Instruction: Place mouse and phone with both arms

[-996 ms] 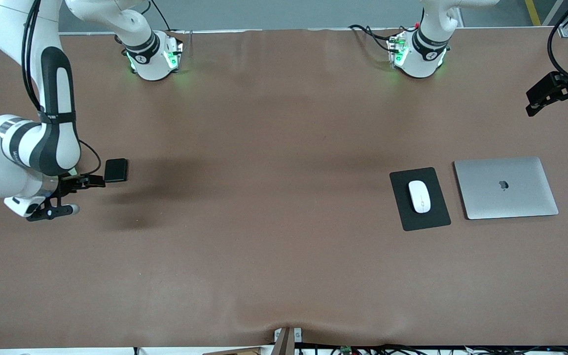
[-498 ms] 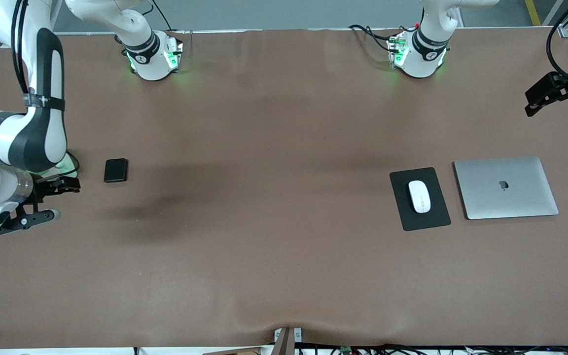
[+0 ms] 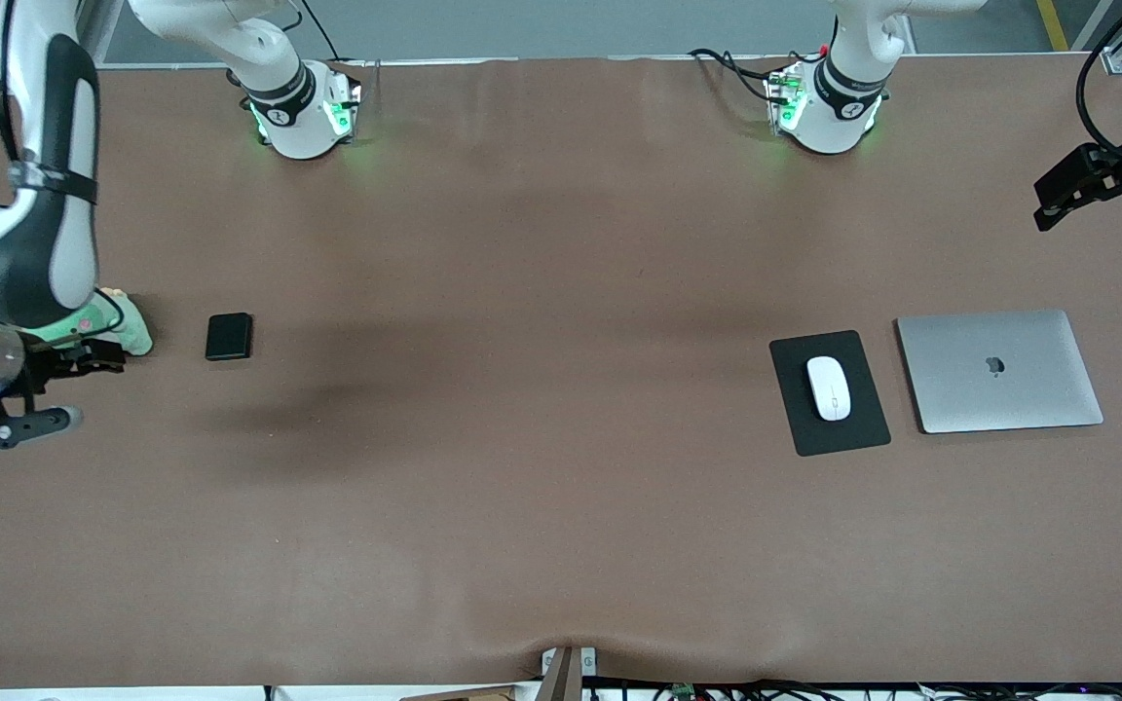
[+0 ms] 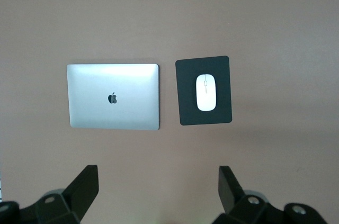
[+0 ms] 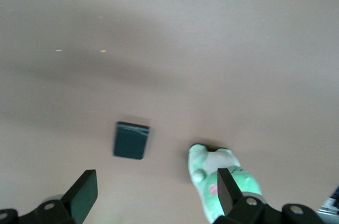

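Starting at the right arm's end of the worktop: your right hand hangs with its fingers spread wide and nothing between them, over the worktop's edge there. A green plush toy lies beside it, partly under the arm. The phone lies flat on the worktop just beside the toy, toward the middle, and free of any grip. Judging by that, the phone looks placed, so lift this arm clear, and mind the toy and phone so neither is nudged.

Across the bare middle, the mouse sits on a black pad, with a closed laptop just beside the pad toward the left arm's end. The mouse looks placed too; leave it square on the pad.

Your left hand hangs high over the worktop's corner at that end, fingers fully apart and empty, waiting. Keep it there, or retire it upward, well away from the laptop.
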